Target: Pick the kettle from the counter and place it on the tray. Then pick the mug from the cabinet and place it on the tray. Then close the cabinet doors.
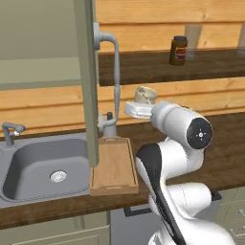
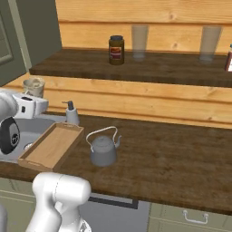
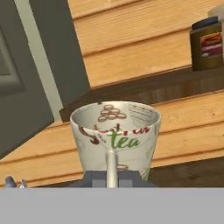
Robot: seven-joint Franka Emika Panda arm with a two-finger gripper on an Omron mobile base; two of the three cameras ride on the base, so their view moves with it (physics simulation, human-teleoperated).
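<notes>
From the left base view, my gripper (image 1: 141, 106) held the mug (image 1: 145, 95) upright, up off the counter (image 1: 229, 139), right of the tray (image 1: 113, 167). From the right, the kettle (image 2: 103, 147) sat on the counter beside the tray (image 2: 50, 146). In the hand view, my fingers clamped the mug (image 3: 115, 133) by its handle.

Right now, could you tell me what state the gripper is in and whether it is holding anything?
Gripper: closed on the mug, held upright by its handle, in the air above the counter.
</notes>
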